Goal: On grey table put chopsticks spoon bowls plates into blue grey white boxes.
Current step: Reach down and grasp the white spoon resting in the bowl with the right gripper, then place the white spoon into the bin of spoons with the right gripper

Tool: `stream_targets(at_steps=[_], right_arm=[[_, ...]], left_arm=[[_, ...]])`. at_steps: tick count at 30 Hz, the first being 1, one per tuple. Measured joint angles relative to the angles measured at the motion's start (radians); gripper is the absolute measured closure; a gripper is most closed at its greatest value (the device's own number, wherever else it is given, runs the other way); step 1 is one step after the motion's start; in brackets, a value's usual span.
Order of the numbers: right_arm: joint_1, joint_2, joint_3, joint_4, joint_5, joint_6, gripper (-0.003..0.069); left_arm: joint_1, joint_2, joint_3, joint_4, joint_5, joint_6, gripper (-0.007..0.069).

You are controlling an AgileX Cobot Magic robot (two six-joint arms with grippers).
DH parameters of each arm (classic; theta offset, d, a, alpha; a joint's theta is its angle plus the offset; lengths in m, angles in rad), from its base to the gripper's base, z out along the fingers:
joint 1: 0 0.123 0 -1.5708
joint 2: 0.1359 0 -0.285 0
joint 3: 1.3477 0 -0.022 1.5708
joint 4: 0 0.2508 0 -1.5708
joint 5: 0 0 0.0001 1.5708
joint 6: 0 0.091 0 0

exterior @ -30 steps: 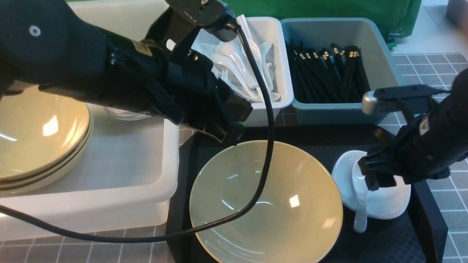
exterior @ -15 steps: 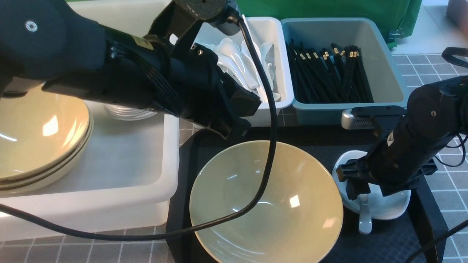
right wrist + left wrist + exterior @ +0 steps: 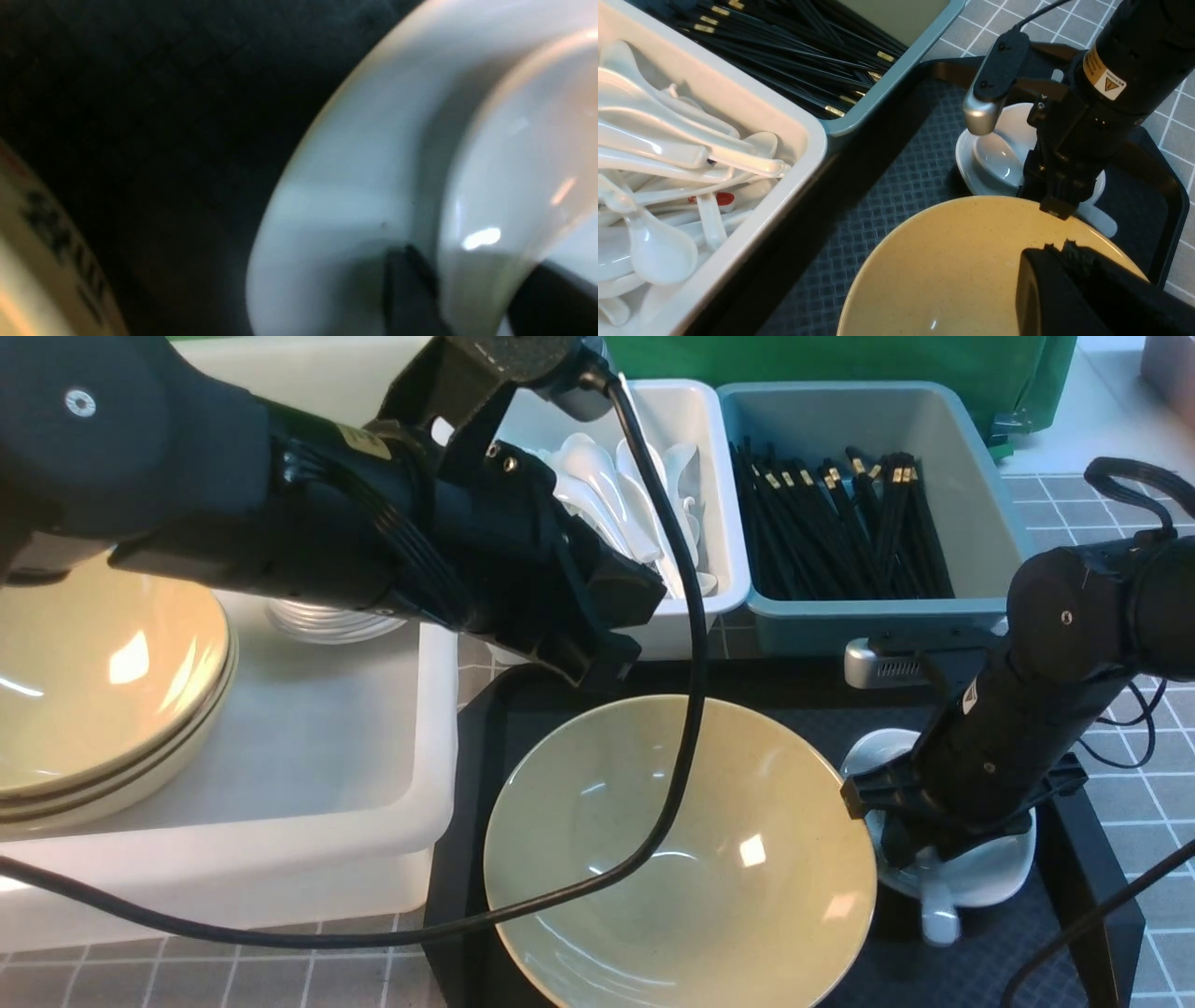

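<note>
A large cream bowl [image 3: 681,859] sits on the black tray [image 3: 1102,905]. To its right a white spoon [image 3: 938,922] lies across a small white plate [image 3: 1004,875]. My right gripper [image 3: 920,859] is down on that plate. In the right wrist view its fingers [image 3: 406,289] are on both sides of the spoon [image 3: 504,186] handle, closing on it. My left gripper [image 3: 607,677] hangs shut and empty high above the bowl's far rim [image 3: 952,266]. Black chopsticks [image 3: 840,523] fill the blue box [image 3: 868,625]. White spoons lie in the small white box [image 3: 681,625].
A big white box [image 3: 280,775] at the left holds stacked cream plates [image 3: 103,681] and small white dishes [image 3: 327,621]. The left arm's black cable [image 3: 691,663] drapes across the cream bowl. Grey tiled table shows around the tray.
My right arm swung left and lowered onto the small plate, and its jaws narrowed around the spoon handle. The left arm shifted slightly at first, then held still.
</note>
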Motion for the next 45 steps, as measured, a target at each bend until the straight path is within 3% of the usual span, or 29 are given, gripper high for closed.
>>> stream_targets(at_steps=[1,9,11,14,16,20,25,33,37,38,39,40,42,45], right_arm=[[0.000,0.000,-0.003,0.001,0.015,-0.016,0.0431],[0.000,-0.056,-0.079,-0.059,0.105,-0.100,0.0429],[0.000,-0.094,-0.137,-0.086,0.130,-0.111,0.0429],[0.000,-0.122,-0.283,-0.092,0.152,-0.153,0.0429],[0.001,-0.120,-0.342,-0.083,0.149,-0.169,0.0429],[0.012,-0.051,-0.545,-0.037,0.100,-0.195,0.0429],[0.029,0.132,-0.808,0.044,0.002,-0.208,0.0429],[0.040,0.432,-1.160,0.117,-0.052,-0.208,0.0429],[0.040,0.532,-1.260,0.121,-0.051,-0.208,0.0356],[0.040,0.551,-1.288,0.122,-0.041,-0.208,0.0281],[0.040,0.555,-1.290,0.122,-0.038,-0.208,0.0257],[0.040,0.559,-1.312,0.122,0.002,-0.208,0.0162],[0.040,0.555,-1.355,0.122,0.111,-0.212,0.0064],[0.040,0.538,-1.402,0.121,0.247,-0.238,0.0006]], left_arm=[[0.000,0.000,0.000,-0.001,0.000,0.000,0.0633],[0.018,-0.012,-0.001,0.031,0.029,-0.025,0.0633],[0.053,-0.023,-0.005,0.062,0.048,-0.087,0.0633],[0.182,-0.031,-0.042,0.113,0.073,-0.193,0.0633],[0.229,-0.031,-0.058,0.118,0.079,-0.205,0.0633],[0.332,-0.032,-0.084,0.111,0.083,-0.161,0.0633],[0.340,-0.033,-0.085,0.066,0.098,-0.082,0.0633],[0.340,-0.033,-0.085,0.060,0.177,-0.073,0.0633],[0.340,-0.033,-0.085,0.060,0.211,-0.073,0.0633],[0.340,-0.033,-0.085,0.060,0.224,-0.073,0.0633],[0.340,-0.033,-0.085,0.060,0.226,-0.073,0.0633],[0.340,-0.033,-0.085,0.060,0.231,-0.073,0.0633],[0.340,-0.033,-0.085,0.059,0.231,-0.073,0.0633],[0.340,-0.033,-0.087,0.056,0.231,-0.073,0.0630]])
